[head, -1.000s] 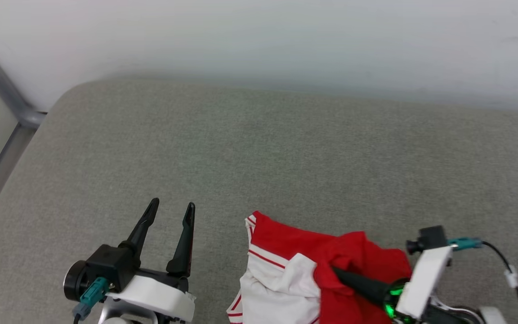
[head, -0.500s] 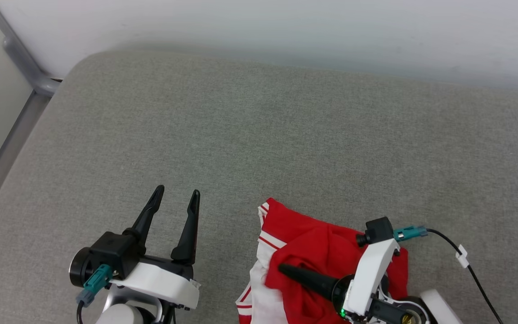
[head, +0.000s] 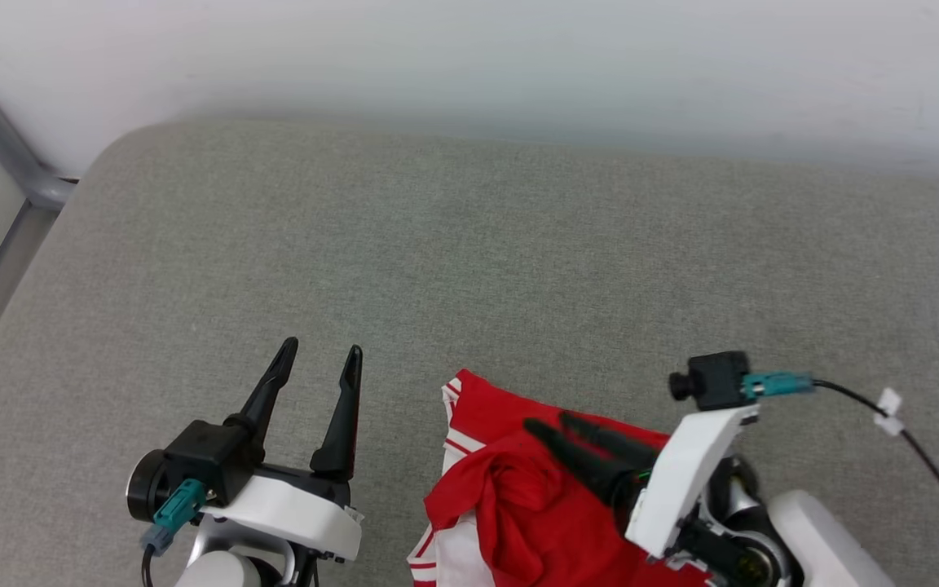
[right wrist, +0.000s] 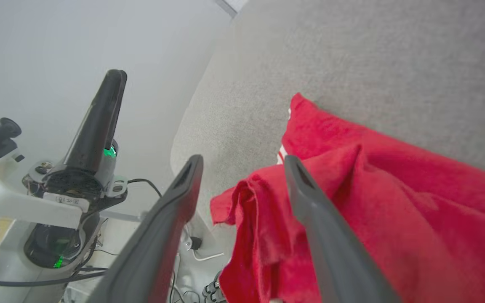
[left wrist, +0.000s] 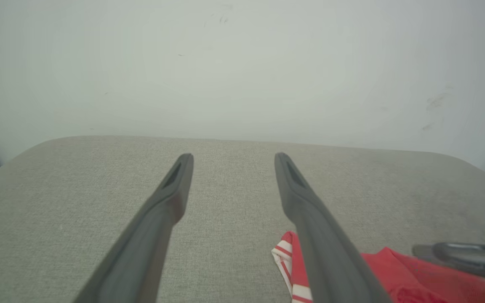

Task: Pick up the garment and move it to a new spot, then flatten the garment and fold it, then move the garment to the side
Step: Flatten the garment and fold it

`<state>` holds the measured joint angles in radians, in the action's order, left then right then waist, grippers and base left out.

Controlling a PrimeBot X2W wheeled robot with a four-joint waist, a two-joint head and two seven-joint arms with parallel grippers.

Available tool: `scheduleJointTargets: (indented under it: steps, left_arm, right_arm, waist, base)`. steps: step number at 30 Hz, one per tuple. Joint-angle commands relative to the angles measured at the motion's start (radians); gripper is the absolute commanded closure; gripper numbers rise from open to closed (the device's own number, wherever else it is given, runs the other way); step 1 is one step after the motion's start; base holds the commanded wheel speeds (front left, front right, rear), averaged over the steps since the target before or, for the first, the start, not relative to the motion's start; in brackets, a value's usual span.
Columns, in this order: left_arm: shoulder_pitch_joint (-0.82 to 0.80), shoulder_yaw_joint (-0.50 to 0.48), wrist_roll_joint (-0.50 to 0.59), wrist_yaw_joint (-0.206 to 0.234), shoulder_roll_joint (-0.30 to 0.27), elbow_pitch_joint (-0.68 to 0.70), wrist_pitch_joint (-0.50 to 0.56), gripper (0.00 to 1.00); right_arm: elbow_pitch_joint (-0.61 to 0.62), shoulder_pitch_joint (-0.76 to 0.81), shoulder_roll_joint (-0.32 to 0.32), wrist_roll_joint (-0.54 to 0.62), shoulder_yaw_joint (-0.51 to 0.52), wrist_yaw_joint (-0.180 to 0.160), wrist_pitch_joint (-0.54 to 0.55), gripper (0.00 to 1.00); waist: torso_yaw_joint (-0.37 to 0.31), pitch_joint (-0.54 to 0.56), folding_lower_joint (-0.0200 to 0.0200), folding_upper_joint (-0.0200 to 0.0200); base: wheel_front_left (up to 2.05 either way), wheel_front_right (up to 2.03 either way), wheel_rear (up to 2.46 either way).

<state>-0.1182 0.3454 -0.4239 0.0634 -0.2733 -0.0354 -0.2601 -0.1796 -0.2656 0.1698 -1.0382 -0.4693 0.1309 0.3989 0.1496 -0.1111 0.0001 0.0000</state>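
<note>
The right pincer (head: 551, 425) is held with its fingers apart, low over the crumpled garment (head: 510, 505), and a red fold lies between them. Probably the cloth has just been released there. The garment is bunched at the near edge of the grey padded surface (head: 469, 244) and partly hangs over it. The right forearm (head: 681, 481) is angled inward, toward the left. The left pincer (head: 321, 352), also parted and empty, is held aside.

The grey fabric cushion (head: 469, 244) is viewed from above by the head camera and skimmed low, toward the pale wall (left wrist: 242, 63), from the left wrist; the crumpled red-and-white jersey (right wrist: 394, 210), shared by all views, is seen close from the right wrist
</note>
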Motion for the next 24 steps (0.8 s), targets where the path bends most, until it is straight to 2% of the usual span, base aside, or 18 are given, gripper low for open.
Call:
scheduleJointTargets:
  steps: [1,5,11,17,24]
  left_arm:
    - [0.007,-0.004,0.005,0.005,0.003,-0.001,-0.006,0.0]
    - [0.016,-0.014,0.008,0.016,0.008,-0.001,-0.007,0.0]
    - [0.034,-0.041,0.02,0.03,0.006,0.007,-0.006,0.0]
    - [0.057,-0.073,0.028,0.037,-0.001,0.006,-0.006,0.0]
    - [0.096,-0.081,0.041,0.03,-0.004,-0.01,-0.006,0.0]
  right_arm:
    - [0.006,-0.015,0.015,0.039,0.008,0.0,-0.033,0.0]
    - [0.013,-0.001,0.035,0.189,0.096,0.0,-0.188,0.0]
    - [0.04,0.06,0.011,0.462,0.326,0.0,-0.361,0.0]
    - [0.126,0.148,-0.027,0.677,0.505,0.0,-0.405,0.0]
    - [0.271,0.293,-0.062,0.826,0.587,0.0,-0.395,0.0]
  waist:
    - [-0.007,0.007,-0.0001,0.0]
    - [-0.019,0.021,-0.0001,0.0]
    - [-0.046,0.042,-0.0001,0.0]
    - [-0.073,0.069,-0.0001,0.0]
    - [-0.101,0.117,-0.0001,0.0]
  base:
    - [0.0,0.0,0.0]
    - [0.0,0.0,0.0]
    - [0.0,0.0,0.0]
    - [0.0,0.0,0.0]
    - [0.0,0.0,0.0]
